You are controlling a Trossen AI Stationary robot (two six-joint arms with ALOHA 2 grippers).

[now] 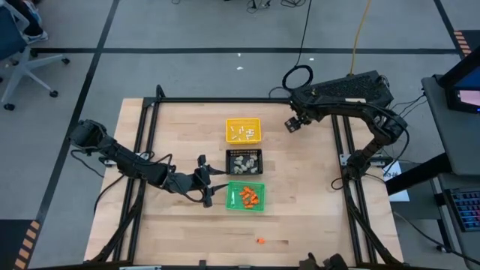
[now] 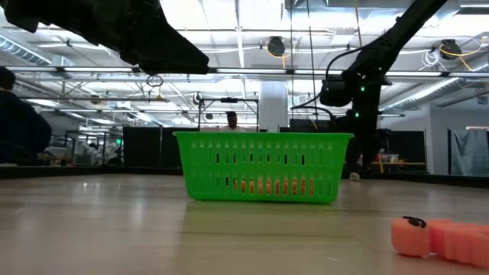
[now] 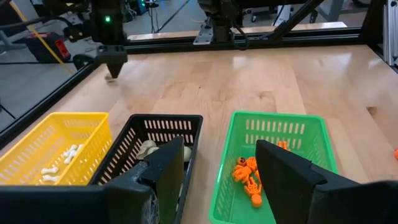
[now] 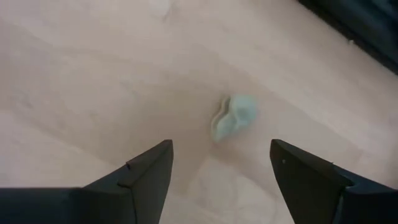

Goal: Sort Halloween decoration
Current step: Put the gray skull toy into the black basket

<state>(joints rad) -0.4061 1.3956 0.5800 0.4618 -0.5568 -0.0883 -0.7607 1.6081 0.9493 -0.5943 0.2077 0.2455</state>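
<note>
Three small trays stand in a row: yellow with white sticks, black with beige-grey lumps, green with orange bits. My left gripper hovers open just left of the black and green trays, and its fingers point at them. My right gripper is open above the table's far right part, over one beige-grey lump that lies on the wood ahead of its fingers. A single orange bit lies near the near edge.
A black frame rail runs along the far edge of the wooden table, with rails down both sides. In the low view the orange bit sits on the near right, in front of the green tray. Bare wood lies left and right of the trays.
</note>
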